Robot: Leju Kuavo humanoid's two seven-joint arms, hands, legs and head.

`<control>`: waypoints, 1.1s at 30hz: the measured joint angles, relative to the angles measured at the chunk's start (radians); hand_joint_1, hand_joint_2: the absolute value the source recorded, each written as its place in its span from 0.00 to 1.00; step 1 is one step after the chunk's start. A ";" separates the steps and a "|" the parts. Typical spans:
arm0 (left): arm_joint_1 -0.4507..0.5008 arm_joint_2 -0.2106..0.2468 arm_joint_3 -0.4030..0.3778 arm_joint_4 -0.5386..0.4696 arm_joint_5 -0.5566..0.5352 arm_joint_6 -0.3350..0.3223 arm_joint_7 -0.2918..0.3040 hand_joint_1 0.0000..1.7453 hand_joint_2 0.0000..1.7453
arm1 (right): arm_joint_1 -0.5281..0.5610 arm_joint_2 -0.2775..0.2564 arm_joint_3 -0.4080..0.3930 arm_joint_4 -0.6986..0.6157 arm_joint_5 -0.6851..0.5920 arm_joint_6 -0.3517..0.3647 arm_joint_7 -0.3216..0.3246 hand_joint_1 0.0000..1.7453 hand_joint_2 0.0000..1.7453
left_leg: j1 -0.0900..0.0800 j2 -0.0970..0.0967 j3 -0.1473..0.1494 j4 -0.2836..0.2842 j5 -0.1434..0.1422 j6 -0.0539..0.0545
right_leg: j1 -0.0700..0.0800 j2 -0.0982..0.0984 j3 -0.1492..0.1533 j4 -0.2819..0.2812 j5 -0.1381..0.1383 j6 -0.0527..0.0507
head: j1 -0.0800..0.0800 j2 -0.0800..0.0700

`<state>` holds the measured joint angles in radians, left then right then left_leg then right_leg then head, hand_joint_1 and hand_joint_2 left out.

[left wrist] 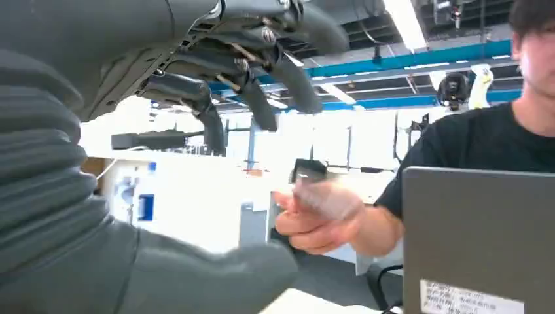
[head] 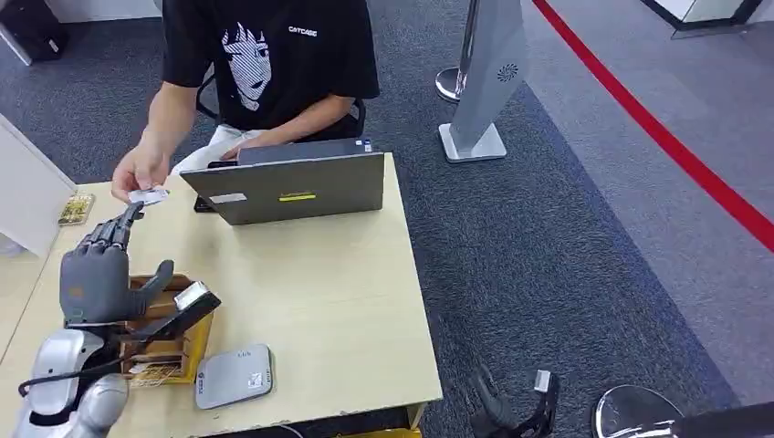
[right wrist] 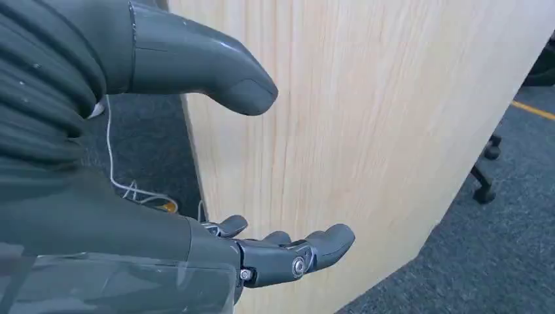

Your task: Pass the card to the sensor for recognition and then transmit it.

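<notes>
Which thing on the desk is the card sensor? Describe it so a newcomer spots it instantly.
Start at the light wooden table with the grey laptop at its far edge. Come to the near edge on the robot's left side: the sensor is the flat light-grey pad with rounded corners lying there, just beside the brown cardboard box. Unlike the box and laptop, it is low, pale and slab-like.

"CATCASE" in white on person's black T-shirt point(head: 274, 46)

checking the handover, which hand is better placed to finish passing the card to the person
Left. The left hand reaches up so its fingers meet the card at the person's hand; the right hand hangs beside the table.
</notes>
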<state>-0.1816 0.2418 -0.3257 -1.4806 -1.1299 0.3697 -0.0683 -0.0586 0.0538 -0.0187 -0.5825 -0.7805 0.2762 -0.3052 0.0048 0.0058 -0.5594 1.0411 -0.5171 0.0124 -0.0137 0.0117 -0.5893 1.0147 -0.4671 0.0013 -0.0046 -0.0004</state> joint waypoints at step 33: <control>0.466 0.228 0.000 -0.373 0.060 -0.271 0.026 0.00 1.00 | 0.033 -0.007 -0.093 -0.039 0.043 0.016 -0.019 0.00 1.00 | 0.000 0.000 0.000 0.000 -0.001 0.000 | 0.000 0.000 0.000 0.000 0.000 0.000 | 0.000 0.000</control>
<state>0.2839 0.4696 -0.3254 -1.8532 -1.0704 0.0992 -0.0427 -0.0260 0.0465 -0.1122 -0.6210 -0.7374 0.2922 -0.3246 0.0049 0.0057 -0.5598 1.0406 -0.5178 0.0124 -0.0137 0.0113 -0.5897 1.0145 -0.4674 0.0015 -0.0046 -0.0004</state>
